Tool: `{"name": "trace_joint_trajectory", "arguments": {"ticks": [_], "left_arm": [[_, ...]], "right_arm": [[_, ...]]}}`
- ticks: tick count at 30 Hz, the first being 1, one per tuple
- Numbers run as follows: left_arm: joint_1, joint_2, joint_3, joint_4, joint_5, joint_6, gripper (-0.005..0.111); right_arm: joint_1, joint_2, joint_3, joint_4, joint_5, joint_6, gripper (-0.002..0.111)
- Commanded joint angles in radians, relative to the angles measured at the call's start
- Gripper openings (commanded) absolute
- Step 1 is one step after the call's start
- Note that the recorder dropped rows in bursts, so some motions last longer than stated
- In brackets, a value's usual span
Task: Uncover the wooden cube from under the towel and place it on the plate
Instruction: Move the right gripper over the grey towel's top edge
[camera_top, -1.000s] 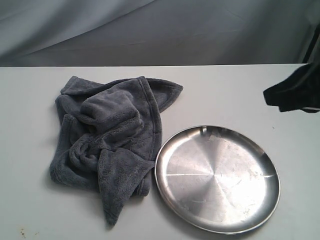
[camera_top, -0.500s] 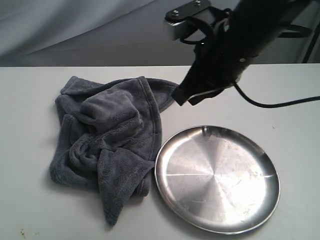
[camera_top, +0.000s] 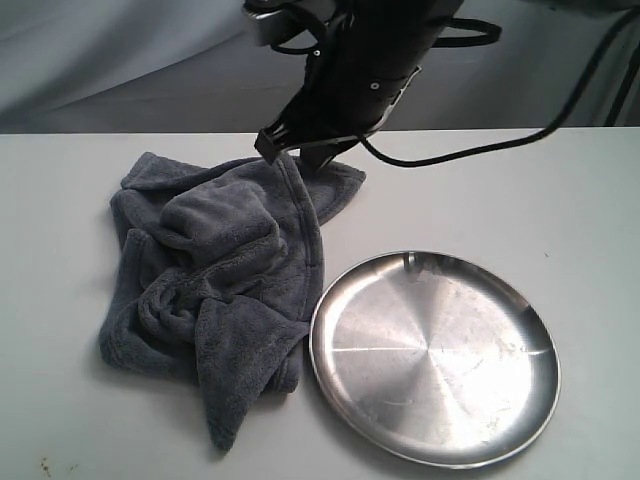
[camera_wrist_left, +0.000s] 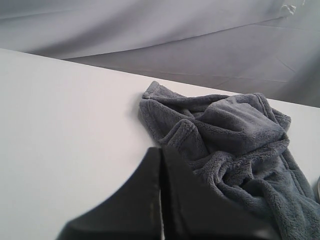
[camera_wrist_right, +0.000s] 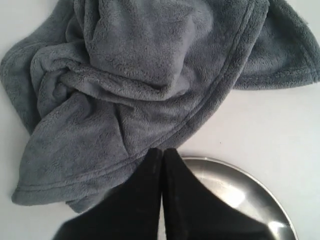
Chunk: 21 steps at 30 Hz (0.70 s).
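Note:
A dark grey fluffy towel (camera_top: 215, 285) lies bunched on the white table, left of the round silver plate (camera_top: 435, 357). No wooden cube shows in any view; the towel's folds hide whatever is under it. My right gripper (camera_top: 300, 155) hangs shut and empty over the towel's far right corner. In the right wrist view its gripper (camera_wrist_right: 162, 151) points down between the towel (camera_wrist_right: 135, 75) and the plate (camera_wrist_right: 240, 190). The left gripper (camera_wrist_left: 160, 150) is shut and empty, low beside the towel (camera_wrist_left: 235, 135), and does not appear in the exterior view.
A grey cloth backdrop (camera_top: 150, 60) hangs behind the table's far edge. A black cable (camera_top: 500, 145) trails from the right arm across the back right. Bare white table (camera_top: 560, 200) lies to the right of the plate.
The right arm has swept in from the far right edge, leftward across the table, and now hangs over the towel's far right corner. Towel and plate have not moved.

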<state>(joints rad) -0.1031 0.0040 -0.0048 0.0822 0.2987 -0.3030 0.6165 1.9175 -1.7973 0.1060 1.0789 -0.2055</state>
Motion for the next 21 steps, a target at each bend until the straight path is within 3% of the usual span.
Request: {"name": "trace_joint_trajectory", "arguments": {"ticks": [1, 10, 21], "left_arm": [[-0.005, -0.004, 0.005, -0.005, -0.007, -0.004, 0.000], [-0.005, -0.004, 0.005, -0.005, -0.007, -0.001, 0.000], [-0.005, -0.004, 0.005, -0.005, -0.007, -0.004, 0.000]], "right_arm": [[0.002, 0.083, -0.113, -0.009, 0.066, 0.004, 0.000], [0.019, 0.254, -0.253, -0.009, 0.142, -0.003, 0.000], [0.192, 0.370, -0.253, 0.013, 0.142, -0.026, 0.000]]}}
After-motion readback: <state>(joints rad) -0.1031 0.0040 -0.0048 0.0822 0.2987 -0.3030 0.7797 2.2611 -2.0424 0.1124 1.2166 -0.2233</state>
